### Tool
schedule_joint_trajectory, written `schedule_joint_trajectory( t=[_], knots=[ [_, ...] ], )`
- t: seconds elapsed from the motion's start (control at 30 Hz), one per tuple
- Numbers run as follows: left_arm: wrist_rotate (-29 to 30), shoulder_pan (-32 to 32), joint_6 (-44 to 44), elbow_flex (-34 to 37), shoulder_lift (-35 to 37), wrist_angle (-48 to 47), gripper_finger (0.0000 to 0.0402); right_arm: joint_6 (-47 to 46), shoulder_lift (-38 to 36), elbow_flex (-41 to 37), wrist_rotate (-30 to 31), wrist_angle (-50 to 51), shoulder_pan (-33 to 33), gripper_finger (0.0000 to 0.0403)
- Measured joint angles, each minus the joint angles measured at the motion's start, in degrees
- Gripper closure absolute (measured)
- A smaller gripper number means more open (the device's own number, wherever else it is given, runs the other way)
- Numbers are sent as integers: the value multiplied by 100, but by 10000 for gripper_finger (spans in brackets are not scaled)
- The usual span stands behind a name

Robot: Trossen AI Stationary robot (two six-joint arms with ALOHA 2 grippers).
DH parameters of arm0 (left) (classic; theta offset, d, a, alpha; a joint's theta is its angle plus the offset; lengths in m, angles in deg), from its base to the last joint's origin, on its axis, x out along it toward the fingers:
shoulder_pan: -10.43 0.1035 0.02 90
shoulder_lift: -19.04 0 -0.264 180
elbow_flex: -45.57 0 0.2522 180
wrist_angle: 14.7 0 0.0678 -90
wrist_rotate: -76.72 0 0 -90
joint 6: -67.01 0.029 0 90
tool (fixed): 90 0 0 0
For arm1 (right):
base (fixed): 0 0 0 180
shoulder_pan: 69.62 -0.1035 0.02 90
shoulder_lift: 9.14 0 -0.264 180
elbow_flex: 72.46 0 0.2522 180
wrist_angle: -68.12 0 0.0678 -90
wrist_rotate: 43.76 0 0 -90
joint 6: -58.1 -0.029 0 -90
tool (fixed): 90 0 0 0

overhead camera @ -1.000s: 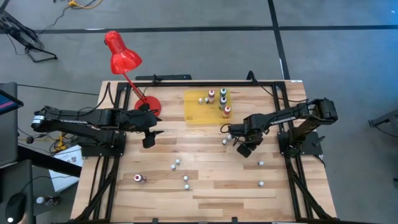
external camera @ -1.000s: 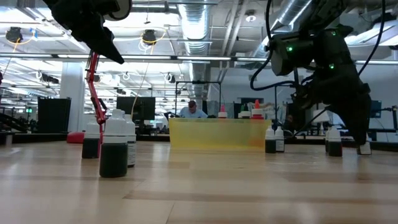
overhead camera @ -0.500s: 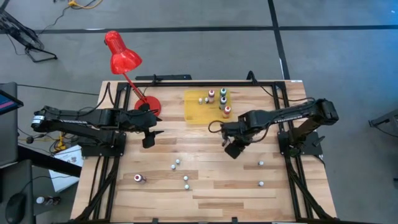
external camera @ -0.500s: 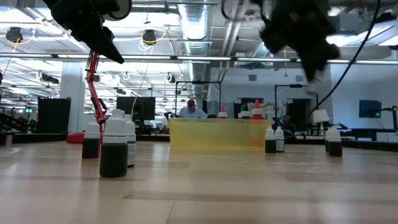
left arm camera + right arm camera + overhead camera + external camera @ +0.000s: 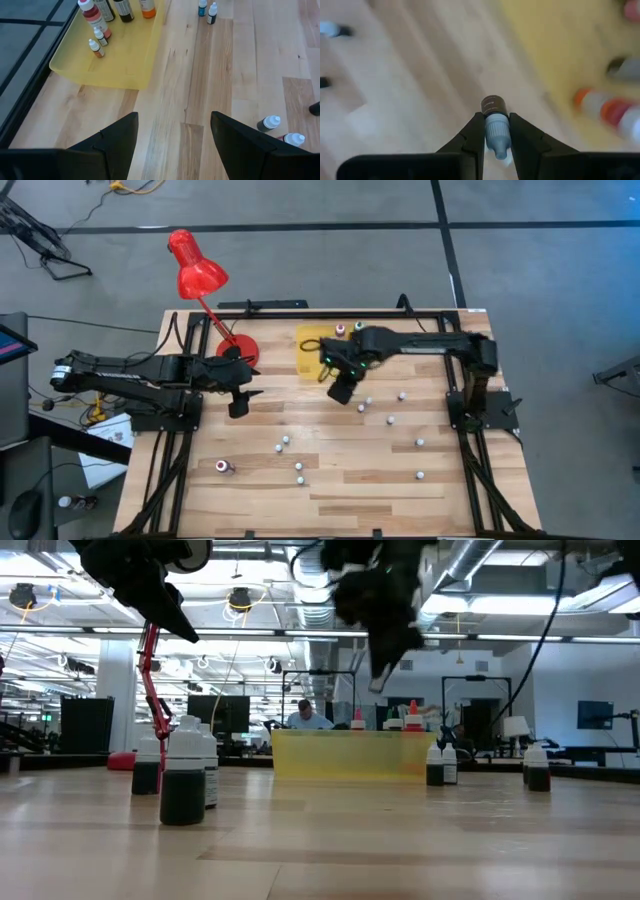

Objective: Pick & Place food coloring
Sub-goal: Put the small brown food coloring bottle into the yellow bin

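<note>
My right gripper [image 5: 342, 392] hangs above the table at the near edge of the yellow mat [image 5: 312, 345], shut on a tiny food coloring bottle [image 5: 494, 112] with a dark body and a pale cap. A few bottles [image 5: 357, 328] stand on the mat's far right part. Several more bottles stand or lie loose on the wood, such as three [image 5: 390, 420] to the right of my right gripper and a group [image 5: 298, 468] toward the near edge. My left gripper [image 5: 240, 402] waits open at the table's left, with nothing between its fingers [image 5: 117, 142]. My right gripper pinches the bottle's pale cap [image 5: 497, 134] between its two fingers [image 5: 475, 134]. The fingers come from above, pointing almost straight down, and lie along the bottle. The dark body [image 5: 493, 105] sticks out below the fingertips, and the bottle hangs clear of the table.
A red desk lamp [image 5: 195, 275] stands at the far left, its base [image 5: 238, 348] beside the mat. Black rails [image 5: 470, 470] run along the table's sides. In the low view dark bottles [image 5: 183, 780] stand close at the left.
My right gripper has risen from low over the table's right part. It has gone toward the left and far edges, up to the yellow mat, carrying the bottle lifted clear, and has tipped to point more steeply down. Two bottles it had covered show on the wood.
</note>
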Motion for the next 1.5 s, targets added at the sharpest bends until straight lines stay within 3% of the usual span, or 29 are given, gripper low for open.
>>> schedule_joint_trajectory(
  t=[0.2, 0.4, 0.93, 1.5],
  knots=[
    [-2, 0, 12, 0, 0, -29, 159, 761, 770, 657, 494, 51, 572, 340],
    [-4, 2, 103, 0, 0, -55, 159, 834, 1417, 1182, 897, 32, 957, 340],
    [-20, 1, 305, 0, -2, -55, 159, 2071, 2650, 2088, 1026, 4, 1050, 339],
    [7, 1, 535, 0, 0, -52, 159, 2727, 2958, 2390, 1013, 185, 1133, 339]
  ],
)
